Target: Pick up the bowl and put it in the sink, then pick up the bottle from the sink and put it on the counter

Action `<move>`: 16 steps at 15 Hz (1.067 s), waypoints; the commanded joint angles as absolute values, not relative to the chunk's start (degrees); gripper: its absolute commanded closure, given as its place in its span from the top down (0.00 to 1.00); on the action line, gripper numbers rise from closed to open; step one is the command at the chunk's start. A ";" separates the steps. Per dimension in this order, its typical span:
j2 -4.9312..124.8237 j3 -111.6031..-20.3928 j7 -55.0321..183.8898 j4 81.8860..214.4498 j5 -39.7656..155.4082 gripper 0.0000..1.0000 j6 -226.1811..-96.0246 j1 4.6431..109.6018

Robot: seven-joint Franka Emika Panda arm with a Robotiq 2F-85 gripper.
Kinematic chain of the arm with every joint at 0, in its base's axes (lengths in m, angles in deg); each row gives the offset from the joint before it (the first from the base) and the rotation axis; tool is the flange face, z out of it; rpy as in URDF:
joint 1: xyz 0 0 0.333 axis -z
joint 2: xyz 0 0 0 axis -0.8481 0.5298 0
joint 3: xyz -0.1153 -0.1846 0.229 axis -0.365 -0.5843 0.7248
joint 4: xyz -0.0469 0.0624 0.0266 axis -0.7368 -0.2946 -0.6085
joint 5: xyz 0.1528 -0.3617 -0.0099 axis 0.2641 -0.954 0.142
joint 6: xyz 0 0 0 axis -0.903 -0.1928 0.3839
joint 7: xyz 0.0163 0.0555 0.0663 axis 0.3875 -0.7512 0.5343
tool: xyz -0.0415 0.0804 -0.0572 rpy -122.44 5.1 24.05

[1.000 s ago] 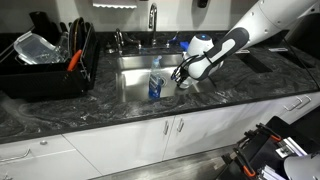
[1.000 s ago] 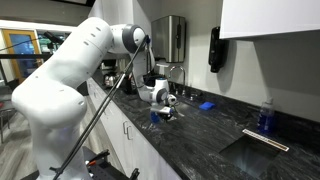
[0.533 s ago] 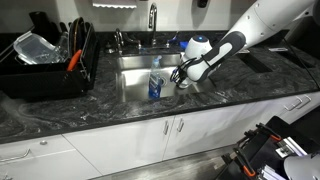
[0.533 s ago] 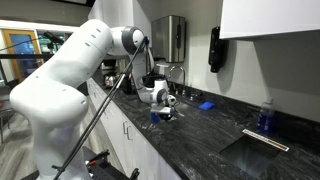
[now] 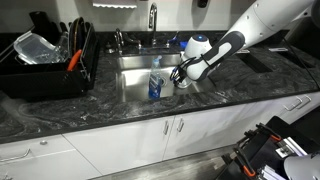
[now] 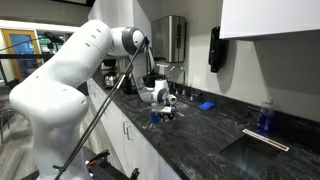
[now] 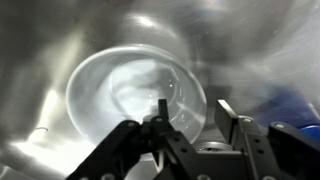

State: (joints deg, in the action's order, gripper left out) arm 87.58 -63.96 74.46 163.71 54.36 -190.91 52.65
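The white bowl [image 7: 120,90] lies on the floor of the steel sink [image 7: 40,40], near the middle of the wrist view. My gripper [image 7: 192,112] is open, jaws straddling the bowl's near rim: one finger [image 7: 160,112] inside, the other [image 7: 226,112] outside, gaps on both sides. In an exterior view the gripper [image 5: 181,78] reaches down into the sink [image 5: 135,65] at its right side, with the bowl [image 5: 187,86] just under it. The clear bottle [image 5: 155,87] with a blue label stands upright in the sink, close left of the gripper. A blue blur, the bottle [image 7: 300,108], shows at the wrist view's right edge.
A black dish rack [image 5: 45,65] holding a clear plastic container [image 5: 35,45] sits on the black veined counter [image 5: 100,115] left of the sink. The chrome faucet [image 5: 153,18] rises behind the basin. A small flat blue object [image 6: 205,104] lies on the counter [image 6: 200,135].
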 commanded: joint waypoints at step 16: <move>74.35 -51.12 87.73 166.99 61.78 1.00 -178.16 62.93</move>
State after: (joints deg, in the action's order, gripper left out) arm 77.66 -54.32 81.03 164.03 59.92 -178.76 59.92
